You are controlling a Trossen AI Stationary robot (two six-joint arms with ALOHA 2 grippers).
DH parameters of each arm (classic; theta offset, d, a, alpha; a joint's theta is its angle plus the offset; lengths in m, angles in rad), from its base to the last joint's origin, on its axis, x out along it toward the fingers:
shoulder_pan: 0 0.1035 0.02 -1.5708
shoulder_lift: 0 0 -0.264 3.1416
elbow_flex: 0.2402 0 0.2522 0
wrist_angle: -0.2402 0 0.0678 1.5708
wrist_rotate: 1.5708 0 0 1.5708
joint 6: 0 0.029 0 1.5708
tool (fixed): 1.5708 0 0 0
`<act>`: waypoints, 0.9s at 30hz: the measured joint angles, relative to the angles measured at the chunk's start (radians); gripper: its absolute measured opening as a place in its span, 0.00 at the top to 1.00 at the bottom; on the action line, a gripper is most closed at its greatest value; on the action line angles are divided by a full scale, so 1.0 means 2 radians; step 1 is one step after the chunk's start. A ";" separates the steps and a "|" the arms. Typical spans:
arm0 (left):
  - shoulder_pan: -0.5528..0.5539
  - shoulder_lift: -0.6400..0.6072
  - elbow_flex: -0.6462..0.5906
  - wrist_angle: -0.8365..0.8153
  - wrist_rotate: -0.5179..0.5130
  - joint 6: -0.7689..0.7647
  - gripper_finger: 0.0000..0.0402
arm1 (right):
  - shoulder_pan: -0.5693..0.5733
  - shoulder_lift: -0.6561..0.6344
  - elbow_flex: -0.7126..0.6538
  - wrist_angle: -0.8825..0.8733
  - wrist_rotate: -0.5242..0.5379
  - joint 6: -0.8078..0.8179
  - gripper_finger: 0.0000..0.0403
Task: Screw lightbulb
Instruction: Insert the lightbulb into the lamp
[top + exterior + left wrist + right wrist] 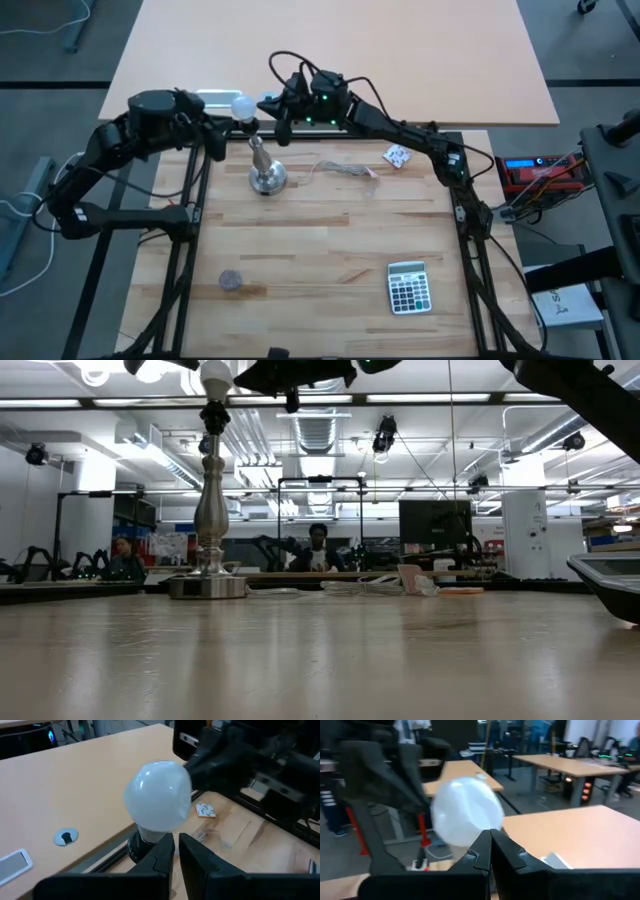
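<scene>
The white frosted lightbulb (243, 108) sits upright on the dark socket (136, 846) at the top of the silver stand (265, 172), whose round base rests on the table toward the back, a little left of centre; it also shows in the low view (214, 374). My left gripper (175, 842) is shut, its tips beside the bulb's globe on the left side. My right gripper (490, 842) is shut, its tips just before the globe (465, 815) on the right side. My left gripper's shut fingertips (165, 845) stand beside the bulb's globe, well above the socket, coming level from the table's left. I cannot tell whether they touch it. My right gripper's shut fingertips (482, 845) stand at the globe's mid-height, coming from the right. I cannot tell whether they touch it.
A thin cord (345, 168) runs from the stand's base toward a crumpled paper scrap (397, 155). A calculator (408, 287) and a grey round disc (231, 281) lie near the front. People sit in the room beyond the table (318, 545).
</scene>
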 joint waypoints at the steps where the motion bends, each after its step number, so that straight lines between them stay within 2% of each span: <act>1: 0.000 0.003 0.000 0.000 -0.001 0.000 0.95 | 0.002 0.000 0.000 0.000 -0.005 0.000 1.00; 7: 0.000 0.018 0.000 0.000 -0.035 0.001 0.95 | 0.013 -0.001 0.000 -0.004 -0.011 -0.021 1.00; 15: 0.000 0.025 0.000 0.000 -0.042 0.003 0.95 | 0.021 -0.003 0.000 -0.032 -0.017 -0.044 1.00; 21: 0.000 0.011 0.005 -0.004 -0.043 -0.020 0.95 | 0.015 -0.011 0.000 -0.069 0.042 -0.043 1.00; 27: 0.000 -0.002 0.010 -0.001 -0.024 -0.020 0.95 | 0.007 -0.013 0.000 -0.036 0.048 -0.043 1.00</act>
